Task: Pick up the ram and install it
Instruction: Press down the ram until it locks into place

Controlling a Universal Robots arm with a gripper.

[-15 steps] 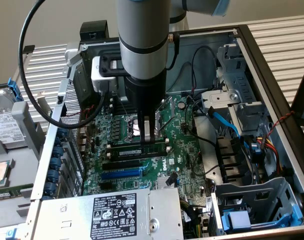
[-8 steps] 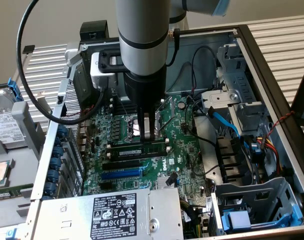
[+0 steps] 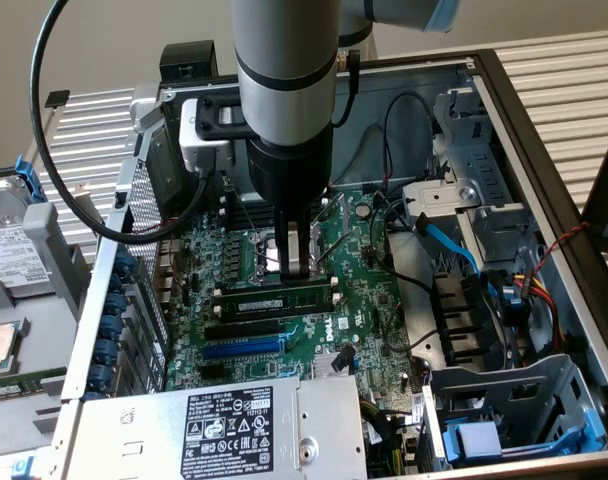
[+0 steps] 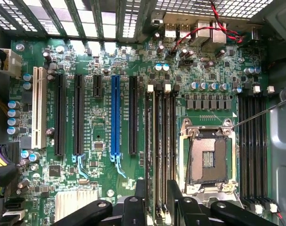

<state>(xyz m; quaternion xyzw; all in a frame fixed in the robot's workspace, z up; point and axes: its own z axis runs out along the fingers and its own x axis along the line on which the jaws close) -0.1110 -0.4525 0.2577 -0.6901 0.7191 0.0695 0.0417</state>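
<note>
The ram (image 3: 279,298), a green stick with dark chips and a pale label, lies along a memory slot on the motherboard (image 3: 364,290), between the CPU socket (image 3: 269,250) and the black expansion slots. My gripper (image 3: 296,272) points straight down just above it. In the wrist view the ram (image 4: 158,141) shows edge-on among the long memory slots. There my gripper (image 4: 156,207) straddles it, open, with one black finger (image 4: 133,209) on each side and a gap between them. Whether the fingers touch the stick I cannot tell.
A blue slot (image 3: 239,348) and black slots lie on the near side of the ram. The power supply (image 3: 229,430) sits at the case's near edge. Loose cables (image 3: 449,245) and a drive cage (image 3: 504,400) fill the exterior view's right. The open CPU socket (image 4: 206,160) has a raised lever.
</note>
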